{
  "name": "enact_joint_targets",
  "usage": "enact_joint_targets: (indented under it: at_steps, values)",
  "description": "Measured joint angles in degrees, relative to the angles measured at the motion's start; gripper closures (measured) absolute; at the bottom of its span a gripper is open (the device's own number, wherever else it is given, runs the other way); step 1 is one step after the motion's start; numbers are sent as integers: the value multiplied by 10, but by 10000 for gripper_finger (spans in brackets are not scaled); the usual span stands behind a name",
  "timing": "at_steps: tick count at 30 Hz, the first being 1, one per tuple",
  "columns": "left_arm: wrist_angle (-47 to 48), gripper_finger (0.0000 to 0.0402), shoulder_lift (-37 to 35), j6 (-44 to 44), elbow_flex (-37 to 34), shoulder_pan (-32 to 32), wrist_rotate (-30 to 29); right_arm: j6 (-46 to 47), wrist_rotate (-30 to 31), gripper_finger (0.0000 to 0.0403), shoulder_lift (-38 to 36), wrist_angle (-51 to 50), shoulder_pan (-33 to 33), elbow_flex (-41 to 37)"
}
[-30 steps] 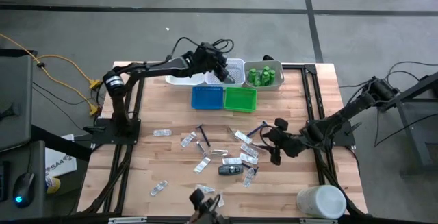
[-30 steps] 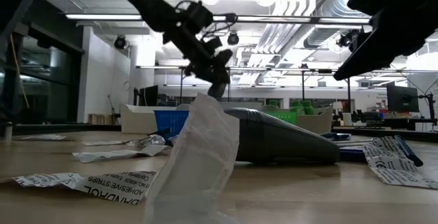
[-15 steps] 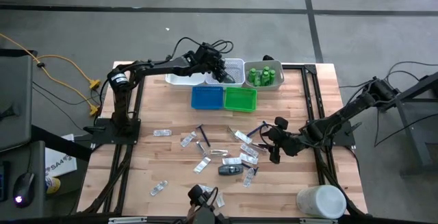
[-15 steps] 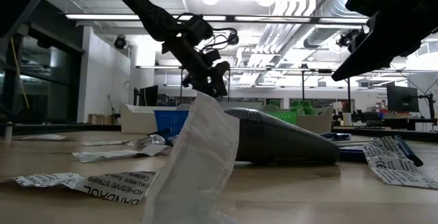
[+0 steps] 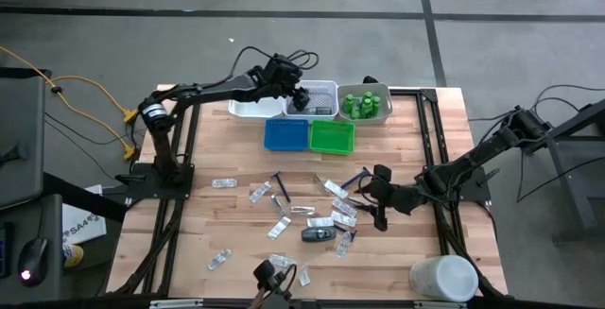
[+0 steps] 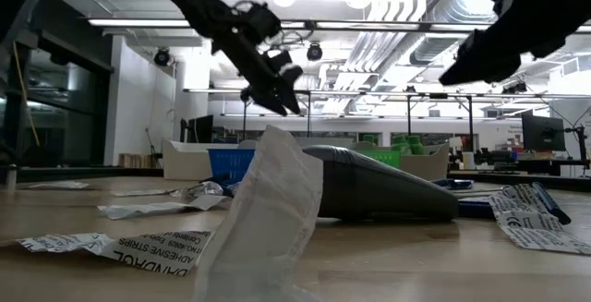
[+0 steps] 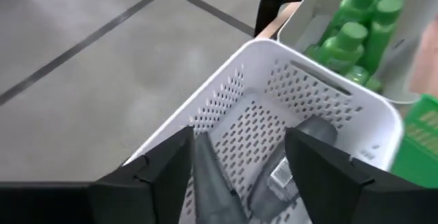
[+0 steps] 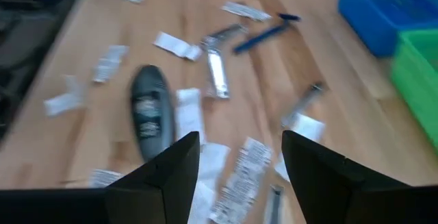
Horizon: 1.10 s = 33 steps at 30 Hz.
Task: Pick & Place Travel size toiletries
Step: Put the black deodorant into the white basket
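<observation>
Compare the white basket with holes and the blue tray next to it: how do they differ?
The white basket has perforated walls; so does the blue tray. The basket holds dark grey pieces, while the tray looks empty from above. The basket sits at the table's far edge, the tray just in front of it. Both are small rectangular bins.

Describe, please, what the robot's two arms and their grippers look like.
Both arms are dark, slender and jointed. The left arm has a silvery band near its base and loose black cables looping over its wrist. The left gripper and the right gripper each end in two flat, matte black fingers.
</observation>
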<state>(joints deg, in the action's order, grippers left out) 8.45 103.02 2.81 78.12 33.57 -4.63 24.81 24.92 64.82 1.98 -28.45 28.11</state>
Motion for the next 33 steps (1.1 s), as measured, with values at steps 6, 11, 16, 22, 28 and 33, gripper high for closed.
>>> enact_joint_targets:
  at_steps: [6,11,16,22,28,33]
  values:
    - [90,226,-71,-15,-1,-32,-8,-44,-23,202,1,-22,0,43]
    - [136,235,-135,-16,-35,-73,-37,-89,-32,202,31,-92,1,110]
    - [144,236,-214,-9,-98,-123,-81,-109,-59,202,102,-149,12,167]
    - [139,236,-328,29,-204,-197,-122,-100,-119,192,219,-173,26,233]
    - [145,236,-432,83,-295,-276,-149,-72,-169,131,323,-191,35,312]
    - [150,236,-501,126,-346,-344,-194,-88,-178,83,382,-218,35,372]
